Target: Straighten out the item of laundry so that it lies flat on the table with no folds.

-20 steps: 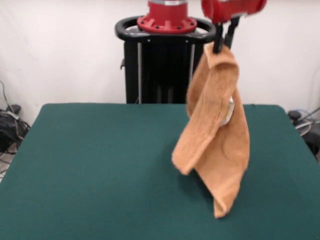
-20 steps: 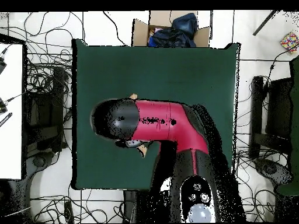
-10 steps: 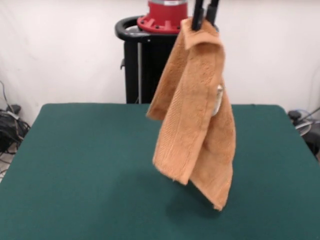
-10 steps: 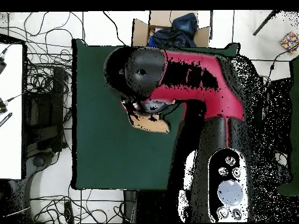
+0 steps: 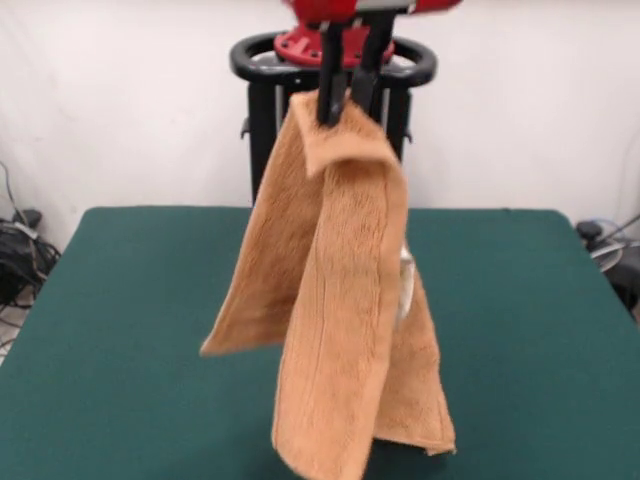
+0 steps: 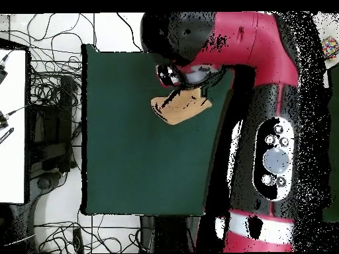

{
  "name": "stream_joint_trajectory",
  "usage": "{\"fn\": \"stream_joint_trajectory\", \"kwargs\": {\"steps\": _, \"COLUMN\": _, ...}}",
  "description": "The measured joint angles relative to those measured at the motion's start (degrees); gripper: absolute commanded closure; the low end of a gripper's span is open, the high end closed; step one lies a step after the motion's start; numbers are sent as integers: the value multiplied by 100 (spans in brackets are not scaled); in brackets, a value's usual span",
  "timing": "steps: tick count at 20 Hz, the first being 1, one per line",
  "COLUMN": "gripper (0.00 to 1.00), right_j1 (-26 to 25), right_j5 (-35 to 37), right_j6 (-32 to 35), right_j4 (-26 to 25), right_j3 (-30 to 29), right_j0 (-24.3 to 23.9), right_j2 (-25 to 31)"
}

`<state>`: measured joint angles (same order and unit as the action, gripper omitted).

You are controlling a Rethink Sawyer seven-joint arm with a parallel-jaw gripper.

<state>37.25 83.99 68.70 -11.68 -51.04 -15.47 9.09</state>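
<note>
Front view: gripper point(image 5: 346, 95) clamped on the top edge of the towel point(image 5: 335, 300), black fingers point(image 5: 329, 90) pinching a folded-over corner. Towel hangs in long vertical folds above the table point(image 5: 120, 330), one flap flaring out left, lower ends low over the green top; contact with the table can't be told. Small white tag point(image 5: 405, 285) shows at the towel's right side.

Overhead view: red arm point(image 6: 265, 99) covers most of the towel point(image 6: 180, 109); a tan patch shows over the table point(image 6: 132, 165), near its edge farthest from the robot's base.
</note>
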Motion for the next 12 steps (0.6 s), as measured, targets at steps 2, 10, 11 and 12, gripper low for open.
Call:
{"fn": "stream_joint_trajectory", "kwargs": {"steps": 2, "gripper": 100, "right_j1": -377, "right_j5": 316, "right_j6": -1, "right_j4": -147, "right_j3": 619, "right_j0": 0, "right_j2": 115}}
{"fn": "stream_joint_trajectory", "kwargs": {"steps": 10, "gripper": 100, "right_j1": -1500, "right_j5": 1599, "right_j6": -208, "right_j4": -925, "right_j3": 2622, "right_j0": 0, "right_j2": 801}}
{"fn": "stream_joint_trajectory", "kwargs": {"steps": 11, "gripper": 100, "right_j1": -1597, "right_j5": 1735, "right_j6": -272, "right_j4": -1067, "right_j3": 2824, "right_j0": -3, "right_j2": 916}}
{"fn": "stream_joint_trajectory", "kwargs": {"steps": 12, "gripper": 100, "right_j1": -1654, "right_j5": 1814, "right_j6": -324, "right_j4": -1158, "right_j3": 2946, "right_j0": -7, "right_j2": 997}}
